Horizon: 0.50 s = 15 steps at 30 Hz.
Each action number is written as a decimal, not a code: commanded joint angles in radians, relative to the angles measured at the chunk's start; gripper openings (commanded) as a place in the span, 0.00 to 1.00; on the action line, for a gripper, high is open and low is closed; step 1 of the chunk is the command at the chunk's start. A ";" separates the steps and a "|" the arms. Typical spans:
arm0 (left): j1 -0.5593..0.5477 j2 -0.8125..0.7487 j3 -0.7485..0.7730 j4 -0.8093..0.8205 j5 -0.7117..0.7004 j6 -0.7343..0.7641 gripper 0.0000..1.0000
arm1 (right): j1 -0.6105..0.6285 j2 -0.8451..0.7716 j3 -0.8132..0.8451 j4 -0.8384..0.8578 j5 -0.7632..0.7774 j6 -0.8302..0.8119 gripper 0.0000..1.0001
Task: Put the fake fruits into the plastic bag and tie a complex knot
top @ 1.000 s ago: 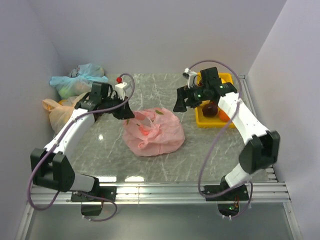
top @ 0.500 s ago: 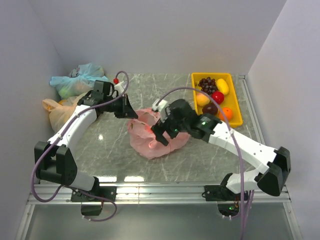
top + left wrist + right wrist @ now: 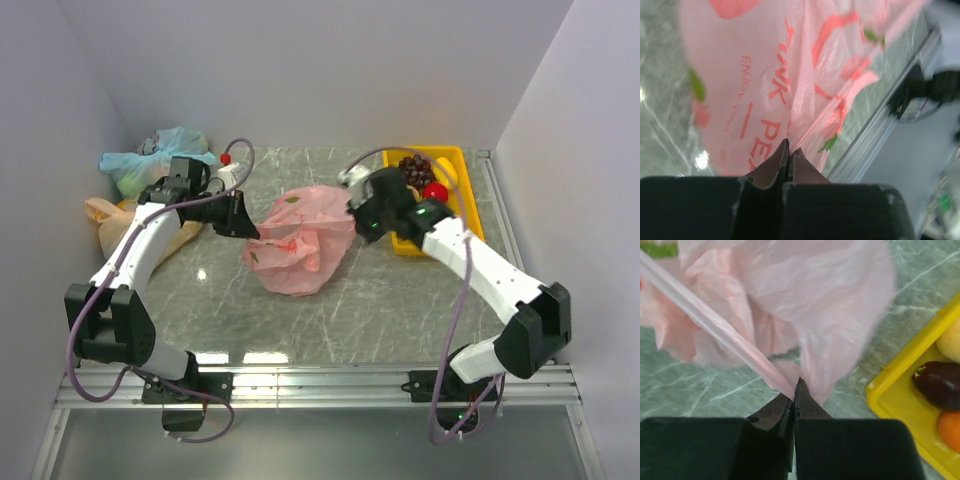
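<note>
At the far left corner of the grey-green veined table (image 3: 400, 300) sits a knotted blue-green bag (image 3: 165, 150), with a pale peach-orange tied bag (image 3: 115, 220) slumped just nearer along the left edge. The left jaws are closed tight on a pinch of the plastic bag (image 3: 298, 240), thin crinkly salmon-pink film printed with red lettering and small green leaves. The bag hangs stretched over the middle of the table between both arms, its belly sagging toward the marble; whether it touches is unclear. On its right side, the right jaws are clamped shut on a taut, twisted strand of the same film. The fake fruits (image 3: 414, 165) lie in a shallow yellow tray (image 3: 450, 150) at the far right corner: a knobbly dark grape bunch, a glossy red ball (image 3: 435, 190), a dark smooth fruit (image 3: 940, 382) and an orange ball (image 3: 950, 430). The right arm crosses over the tray's near half.
</note>
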 commanded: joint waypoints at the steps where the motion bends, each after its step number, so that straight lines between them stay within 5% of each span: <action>1: 0.017 0.043 0.084 -0.164 -0.025 0.343 0.00 | -0.186 -0.105 0.058 -0.113 -0.398 -0.060 0.00; 2: 0.026 0.052 0.092 -0.175 -0.028 0.422 0.00 | -0.226 -0.106 0.077 -0.174 -0.553 -0.073 0.00; 9: 0.053 0.139 0.219 -0.316 0.037 0.706 0.00 | -0.447 0.045 0.153 -0.513 -0.941 -0.238 0.00; 12: 0.053 0.176 0.259 -0.397 0.014 0.895 0.00 | -0.594 0.212 0.271 -0.815 -1.066 -0.402 0.00; 15: 0.049 0.222 0.314 -0.447 0.059 1.001 0.00 | -0.676 0.263 0.289 -0.812 -1.103 -0.367 0.00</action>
